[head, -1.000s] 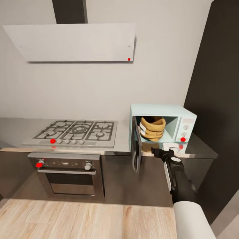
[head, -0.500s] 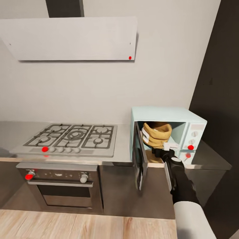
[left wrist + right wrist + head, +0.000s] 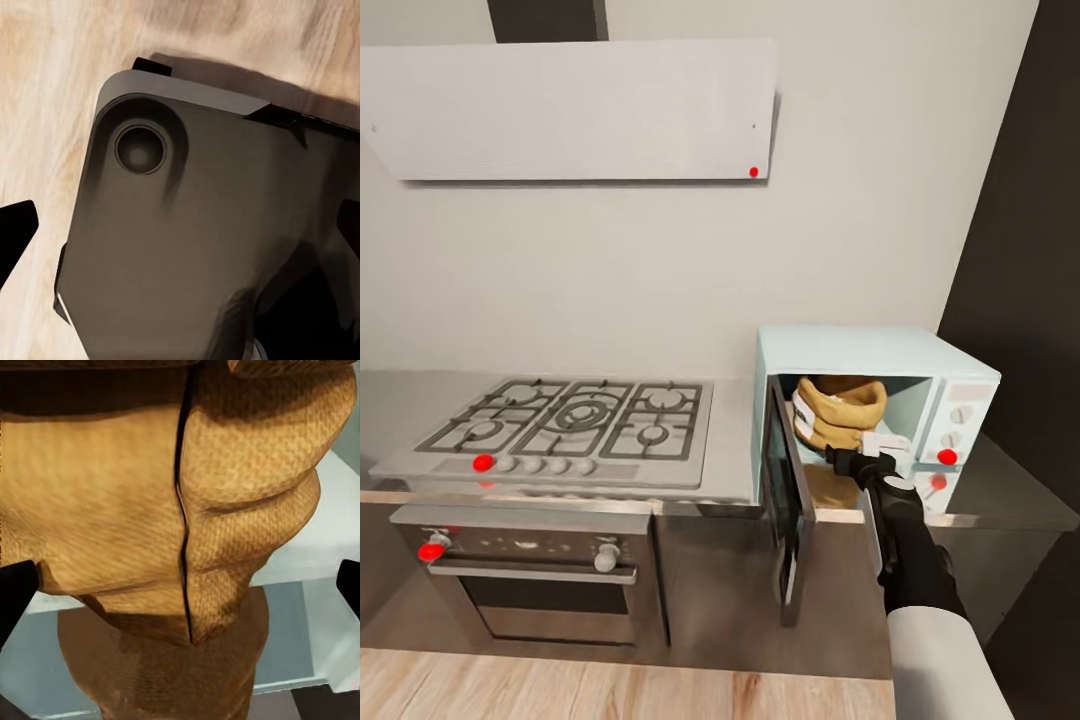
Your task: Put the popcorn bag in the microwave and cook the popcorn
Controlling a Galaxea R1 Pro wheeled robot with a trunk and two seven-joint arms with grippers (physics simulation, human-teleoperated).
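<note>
Black and two-fingered, the right gripper (image 3: 872, 452) reaches into the mouth of the pale mint-blue boxy microwave (image 3: 875, 350), and its fingertips (image 3: 16, 592) stand spread wide at either side of the small tan-brown crumpled paper popcorn bag (image 3: 165, 510), not pressing it, so the claw is released. That bag (image 3: 840, 410) sits inside the microwave's cavity, leaning a little, its white label patch facing the opening (its woven creases and a dark vertical seam show close up from the right wrist camera). Hinged at the left, the microwave's dark glass door (image 3: 788, 500) hangs swung out over the dark cabinet fronts. White knobs and a red dot mark its right-hand panel. The microwave stands on the long grey brushed-steel countertop (image 3: 735, 440), with a steel gas hob (image 3: 575, 420) to its left and a built-in steel oven (image 3: 530, 570) below that. Whether the left gripper (image 3: 15, 240) is spread or closed I cannot tell; it hangs above a dark grey moulded part of the robot (image 3: 195, 240) and pale wooden floor (image 3: 45, 97).
</note>
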